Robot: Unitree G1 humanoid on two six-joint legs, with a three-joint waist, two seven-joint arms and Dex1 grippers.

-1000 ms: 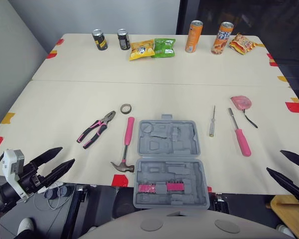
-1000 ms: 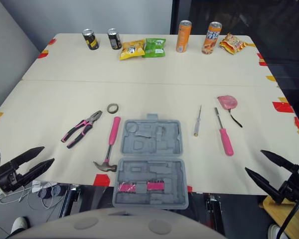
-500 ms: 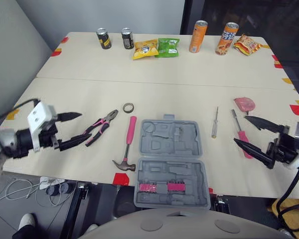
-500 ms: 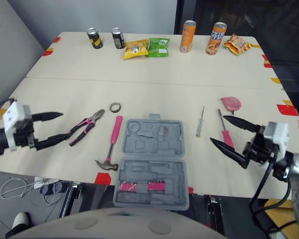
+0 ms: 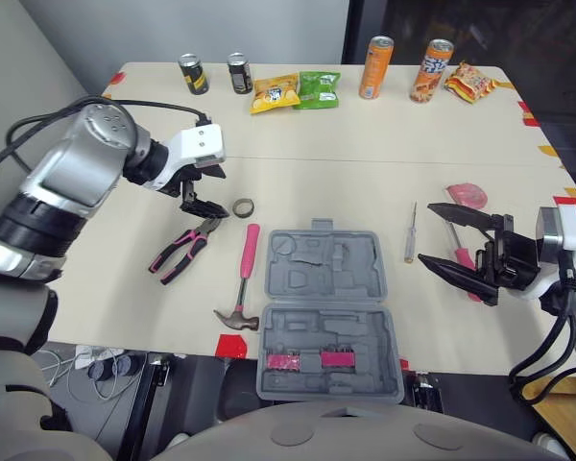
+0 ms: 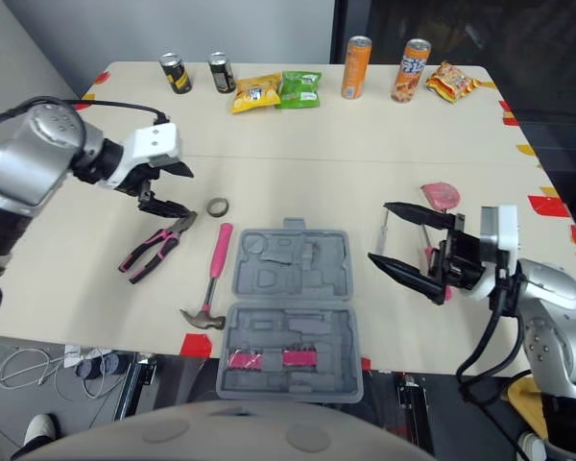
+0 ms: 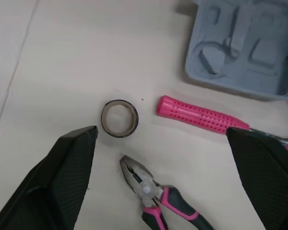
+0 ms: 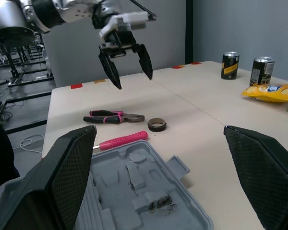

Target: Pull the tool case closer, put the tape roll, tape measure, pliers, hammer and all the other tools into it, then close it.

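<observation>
Left eye view: both jaws apart, left near tape roll [image 5: 243, 207], seemingly above pliers [image 5: 184, 250].

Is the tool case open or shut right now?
Open. The tool case lies flat, both moulded halves facing up, with pink pieces in the near half.

Bright, even overhead light is falling on the table [image 5: 365, 144]; shadows are lying soft and faint; the far right background is showing dark.
</observation>
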